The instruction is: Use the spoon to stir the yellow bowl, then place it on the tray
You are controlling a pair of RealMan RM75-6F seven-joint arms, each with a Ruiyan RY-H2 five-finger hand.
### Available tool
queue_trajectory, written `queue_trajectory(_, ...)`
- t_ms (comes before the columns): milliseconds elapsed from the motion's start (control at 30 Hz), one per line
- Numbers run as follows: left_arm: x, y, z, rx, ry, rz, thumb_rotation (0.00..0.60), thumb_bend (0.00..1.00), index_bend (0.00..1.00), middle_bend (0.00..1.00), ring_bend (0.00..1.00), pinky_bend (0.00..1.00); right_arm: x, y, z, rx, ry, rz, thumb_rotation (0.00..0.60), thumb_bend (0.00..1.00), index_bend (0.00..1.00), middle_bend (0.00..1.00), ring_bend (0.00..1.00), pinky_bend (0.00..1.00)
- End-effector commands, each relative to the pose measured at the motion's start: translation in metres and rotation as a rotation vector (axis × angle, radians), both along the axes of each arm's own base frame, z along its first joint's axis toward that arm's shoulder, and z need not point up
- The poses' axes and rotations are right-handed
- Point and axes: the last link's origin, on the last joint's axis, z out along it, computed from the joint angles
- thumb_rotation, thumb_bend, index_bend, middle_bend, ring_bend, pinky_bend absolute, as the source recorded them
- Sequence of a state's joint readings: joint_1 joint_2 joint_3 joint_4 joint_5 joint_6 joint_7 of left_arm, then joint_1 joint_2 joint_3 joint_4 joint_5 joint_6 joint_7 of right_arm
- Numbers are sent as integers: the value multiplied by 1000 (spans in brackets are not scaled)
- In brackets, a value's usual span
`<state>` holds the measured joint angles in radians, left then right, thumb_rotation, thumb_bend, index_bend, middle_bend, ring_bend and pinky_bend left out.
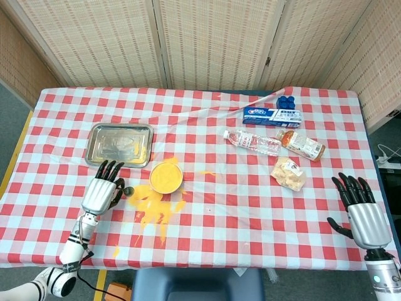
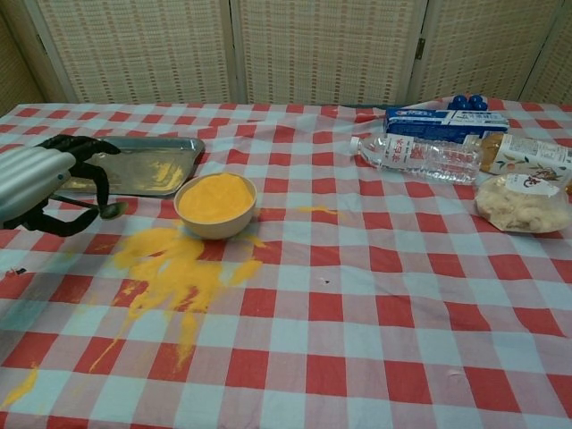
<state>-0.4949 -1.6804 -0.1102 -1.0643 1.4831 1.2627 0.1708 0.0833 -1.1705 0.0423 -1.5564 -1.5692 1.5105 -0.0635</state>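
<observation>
The left robot hand [image 1: 103, 191] hangs just above the checked cloth on the counter [image 1: 250, 213], its dark fingers [image 2: 89, 165] curled around the handle of a small spoon [image 2: 105, 210]. The spoon's rounded bowl pokes out past the fingers toward the yellow bowl [image 1: 166, 177], close to it but not touching. That bowl is full of yellow powder, and a wide splash of spilled powder [image 1: 153, 207] lies on the cloth in front of it. The metal tray [image 1: 119, 143] sits just behind the left robot hand, with a dusting of yellow on its floor.

Far over at the near right corner, the right robot hand [image 1: 363, 213] holds nothing, fingers spread and pointing away. Toward the back right lie a toothpaste box [image 1: 272, 115], a clear water bottle [image 1: 252, 142], a drink bottle [image 1: 302, 144] and a bagged snack [image 1: 288, 173].
</observation>
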Motion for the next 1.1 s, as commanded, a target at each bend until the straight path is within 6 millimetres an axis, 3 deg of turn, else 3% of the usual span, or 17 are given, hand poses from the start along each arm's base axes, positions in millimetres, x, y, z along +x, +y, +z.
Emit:
queue_trajectory(33,45,14,-17,-6,34,-66,600,507,679,86,0,48,0,1,2,3,-9,4,600,105,0,0,0,0)
queue_trajectory(267,92,24,-43,-8,76,-73,600,504,666,86,0,61,-1,1,6,9,-23,0,600,105,0,0,0,0)
queue_trajectory(467,112,33,-63,15,146,-81,600,503,662,86,0,62,-2,2,10,3,-38,0,600,106,0,0,0,0)
queue_trajectory(600,115,36,-66,22,154,-74,600,504,649,86,0,61,-3,2,14,-3,-46,-4,600,105,0,0,0,0)
queue_trajectory(1100,111,34,-61,4,175,-50,600,499,296,64,0,64,-2,3,15,-9,-45,-1,600,106,0,0,0,0)
